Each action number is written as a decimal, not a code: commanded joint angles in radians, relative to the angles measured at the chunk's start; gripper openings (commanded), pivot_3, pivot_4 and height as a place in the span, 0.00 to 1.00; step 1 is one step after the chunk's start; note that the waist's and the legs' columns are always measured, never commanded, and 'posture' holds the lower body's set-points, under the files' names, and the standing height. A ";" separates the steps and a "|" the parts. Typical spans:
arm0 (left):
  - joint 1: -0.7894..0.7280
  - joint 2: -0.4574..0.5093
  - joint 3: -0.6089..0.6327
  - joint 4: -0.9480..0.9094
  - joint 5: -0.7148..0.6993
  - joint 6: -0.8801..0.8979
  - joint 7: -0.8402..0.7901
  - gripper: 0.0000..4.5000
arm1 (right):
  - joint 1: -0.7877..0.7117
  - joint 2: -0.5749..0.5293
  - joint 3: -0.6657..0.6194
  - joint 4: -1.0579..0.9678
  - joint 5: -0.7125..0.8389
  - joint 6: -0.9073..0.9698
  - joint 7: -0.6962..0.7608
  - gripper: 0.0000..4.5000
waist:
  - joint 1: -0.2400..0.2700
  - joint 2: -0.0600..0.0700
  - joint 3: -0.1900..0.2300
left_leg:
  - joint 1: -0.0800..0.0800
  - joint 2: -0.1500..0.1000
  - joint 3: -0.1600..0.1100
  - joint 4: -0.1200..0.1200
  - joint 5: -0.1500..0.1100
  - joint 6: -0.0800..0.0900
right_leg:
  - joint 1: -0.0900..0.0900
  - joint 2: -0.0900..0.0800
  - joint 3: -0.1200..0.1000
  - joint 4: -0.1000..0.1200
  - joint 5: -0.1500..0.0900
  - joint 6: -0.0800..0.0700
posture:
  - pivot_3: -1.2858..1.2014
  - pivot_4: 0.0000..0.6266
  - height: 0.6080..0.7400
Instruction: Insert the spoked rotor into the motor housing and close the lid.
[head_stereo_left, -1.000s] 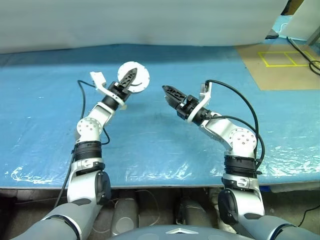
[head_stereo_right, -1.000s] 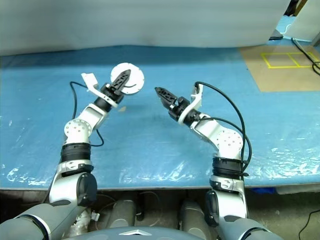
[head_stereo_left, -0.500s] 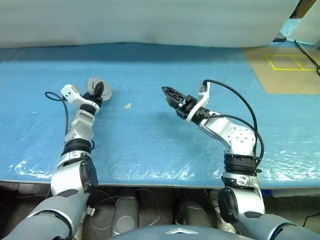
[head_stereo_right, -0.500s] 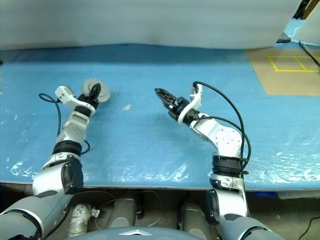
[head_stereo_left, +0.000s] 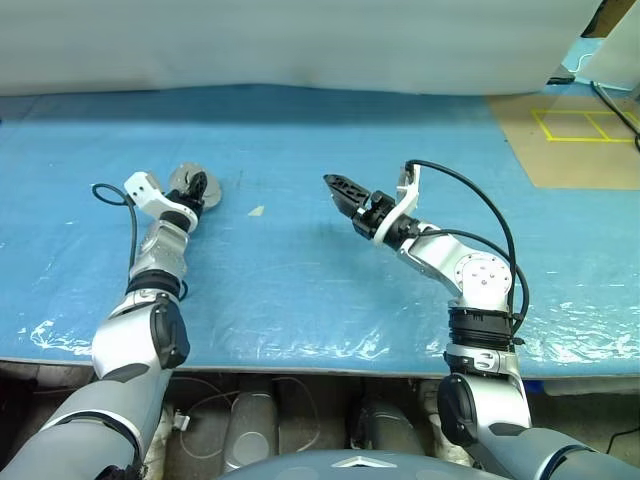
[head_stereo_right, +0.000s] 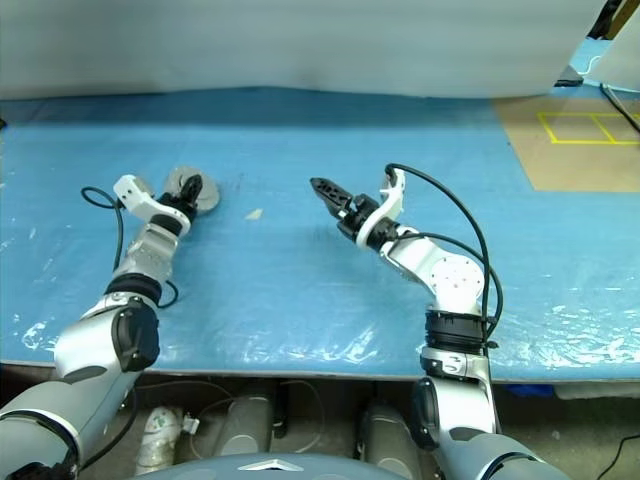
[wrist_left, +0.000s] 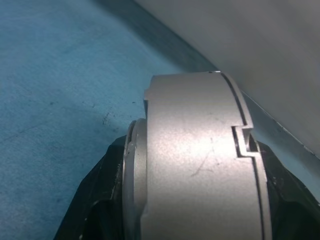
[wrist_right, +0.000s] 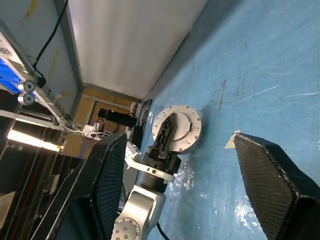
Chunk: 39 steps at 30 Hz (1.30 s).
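Gripping motor housing (wrist_right: 177, 129), left pincer (head_stereo_left: 196, 188), seemingly

**Room to move on the tabletop**

We see the blue tabletop (head_stereo_left: 300, 290) lying bare between our two arms, broken by a small pale scrap (head_stereo_left: 256, 211) near its middle. On our left, the left pincer (head_stereo_left: 196, 187) clamps a round grey metal disc (head_stereo_left: 186, 180) close over the sheet, blocking that spot. The right pincer (head_stereo_left: 340, 188) hangs spread above the middle, well apart from it. A white wall (head_stereo_left: 300, 40) closes the far edge.
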 joint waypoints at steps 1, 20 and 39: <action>-0.043 0.025 0.009 -0.018 0.009 -0.046 -0.006 0.59 | -0.001 -0.001 -0.005 -0.038 0.001 -0.005 0.008 0.79 | 0.000 0.000 0.000 | 0.000 0.000 0.000 0.000 0.000 0.000 | 0.000 0.000 0.000 0.000 0.000 0.000 | 0.52 0.24 1.00; -0.051 0.078 0.034 0.032 0.026 -0.072 0.041 0.65 | -0.040 -0.025 -0.017 0.032 -0.188 -0.113 0.014 0.79 | -0.001 0.000 0.000 | 0.000 0.001 0.000 0.001 0.000 0.000 | 0.000 0.000 -0.002 0.000 0.000 -0.001 | 0.52 0.24 1.00; -0.059 0.096 0.036 0.033 0.041 -0.056 0.075 0.99 | -0.080 -0.049 -0.057 0.044 -0.280 -0.131 0.044 0.79 | 0.000 0.000 0.000 | -0.001 0.001 -0.001 0.003 0.000 0.000 | 0.001 0.000 -0.002 0.002 0.001 -0.001 | 0.52 0.24 1.00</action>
